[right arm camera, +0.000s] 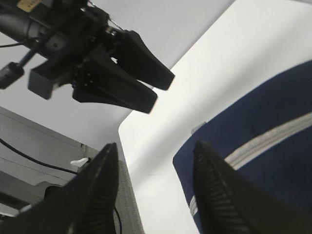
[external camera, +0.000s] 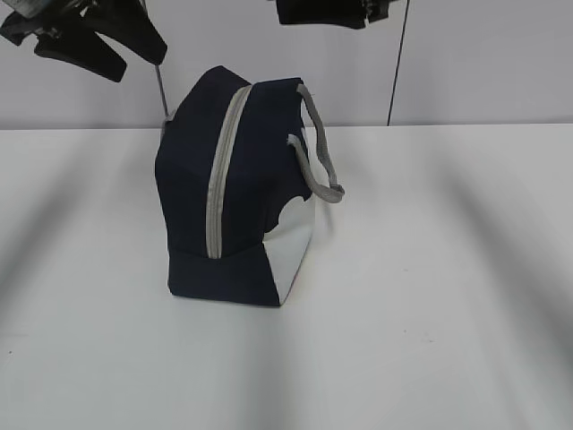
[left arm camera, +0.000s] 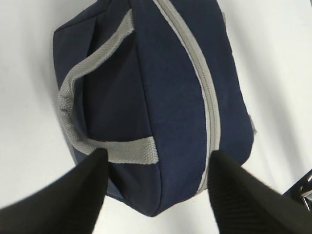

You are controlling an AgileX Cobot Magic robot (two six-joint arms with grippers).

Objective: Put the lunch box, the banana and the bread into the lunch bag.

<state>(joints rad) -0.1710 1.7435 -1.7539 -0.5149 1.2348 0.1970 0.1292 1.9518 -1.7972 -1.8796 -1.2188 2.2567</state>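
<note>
Lunch bag [external camera: 235, 193] sits zipped mid-surface, zipper [external camera: 224, 170] running near to far; left hand [left arm camera: 156, 195] hangs just above it, parted and empty, right hand [right arm camera: 153, 195] likewise, farther right.

White table [external camera: 448, 313], pale wall [external camera: 483, 63] behind.

Lunch bag [external camera: 192, 179] navy, white lower panel; zipper [external camera: 224, 170] and handles [external camera: 322, 161] grey; table [external camera: 430, 313] white; claws black.

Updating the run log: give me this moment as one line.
lunch bag: on table, zipper closed | left gripper: open above bag, empty | right gripper: open, empty | food items: not visible
</note>
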